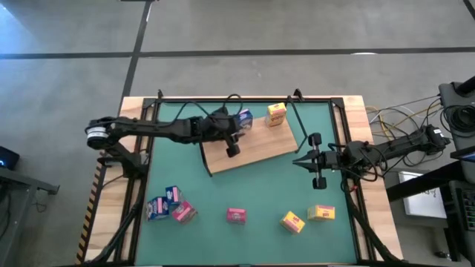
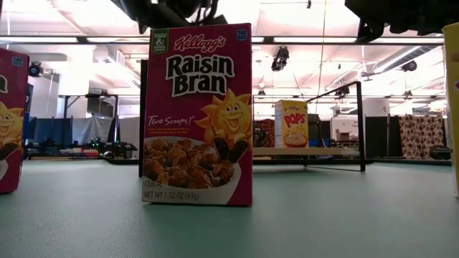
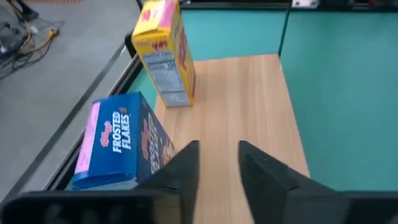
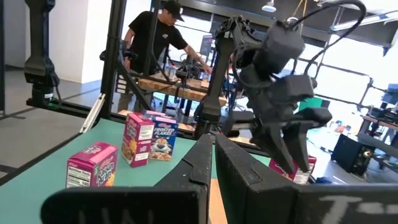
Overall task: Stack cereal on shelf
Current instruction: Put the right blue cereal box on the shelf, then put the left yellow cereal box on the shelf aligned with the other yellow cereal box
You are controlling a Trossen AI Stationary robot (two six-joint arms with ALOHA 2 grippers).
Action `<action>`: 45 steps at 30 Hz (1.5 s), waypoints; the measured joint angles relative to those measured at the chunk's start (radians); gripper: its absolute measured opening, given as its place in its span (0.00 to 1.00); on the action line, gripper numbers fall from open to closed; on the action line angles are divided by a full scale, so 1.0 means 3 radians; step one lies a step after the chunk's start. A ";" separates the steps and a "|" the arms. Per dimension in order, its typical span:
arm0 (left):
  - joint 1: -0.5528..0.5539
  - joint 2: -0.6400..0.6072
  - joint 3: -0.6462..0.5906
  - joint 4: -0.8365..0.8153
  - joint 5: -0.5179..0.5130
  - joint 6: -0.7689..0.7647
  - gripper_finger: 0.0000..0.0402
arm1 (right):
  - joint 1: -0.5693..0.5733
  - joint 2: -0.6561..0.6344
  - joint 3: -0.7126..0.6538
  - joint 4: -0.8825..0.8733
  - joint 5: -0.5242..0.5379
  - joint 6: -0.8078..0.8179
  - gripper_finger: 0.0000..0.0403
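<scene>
Along the near edge of the green worktop [image 1: 245,185] sit loose cereal boxes — a blue-and-pink cluster [image 1: 169,205] at the left, a pink box [image 1: 237,215] in the middle, two yellow boxes [image 1: 307,218] to the right. Beyond them lies the shelf [image 1: 252,147], angled. On its far part stand a blue box [image 3: 118,142] and a yellow box [image 3: 165,53]. The left hand [image 3: 217,165] hovers over the board just beside the blue one, fingers slightly apart, gripping nothing. The right hand [image 1: 297,160], fingers pressed together, waits beside the shelf's right end.
</scene>
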 joint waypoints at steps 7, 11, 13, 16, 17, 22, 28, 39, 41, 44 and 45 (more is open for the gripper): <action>0.0135 0.0147 0.0000 -0.0006 -0.0020 -0.0010 0.01 | 0.0000 0.0000 0.0000 0.0001 0.0000 0.0000 0.03; 0.0172 0.0149 0.0000 -0.0037 -0.0294 0.0002 0.03 | 0.0000 0.0000 0.0000 0.0000 0.0000 -0.0001 0.03; 0.0196 0.0149 0.0000 -0.0094 -0.0360 0.0014 0.02 | 0.0000 0.0000 0.0000 0.0000 0.0000 -0.0001 0.03; 0.0214 0.0149 0.0000 -0.0129 -0.0366 0.0037 0.01 | 0.0000 0.0000 0.0000 0.0000 0.0000 -0.0001 0.03; 0.0215 0.0149 0.0000 -0.0136 -0.0366 0.0049 0.01 | 0.0000 0.0000 0.0000 0.0000 0.0000 -0.0001 0.03; 0.0218 0.0149 0.0000 -0.0138 -0.0366 0.0058 0.00 | 0.0000 0.0000 0.0000 0.0000 0.0000 -0.0001 0.03; 0.0121 0.0134 0.0000 -0.0137 -0.0340 -0.0059 0.00 | 0.0000 0.0000 0.0000 0.0000 0.0000 -0.0024 0.03; -0.0778 -0.0235 0.0000 -0.0133 -0.0323 -0.0228 0.00 | 0.0000 0.0000 0.0005 -0.0002 0.0131 0.0065 0.03; -0.1004 -0.0251 0.0000 -0.0155 -0.0323 -0.0207 0.00 | -0.0001 0.0006 0.0026 0.0000 0.0178 0.0136 0.03; -0.1326 -0.0251 -0.0001 -0.0184 -0.0322 -0.0132 0.00 | -0.0001 0.0006 0.0046 0.0001 0.0189 0.0232 0.03; -0.1426 -0.0251 -0.0002 -0.0181 -0.0323 -0.0125 0.00 | -0.0001 0.0006 0.0052 -0.0001 0.0189 0.0254 0.03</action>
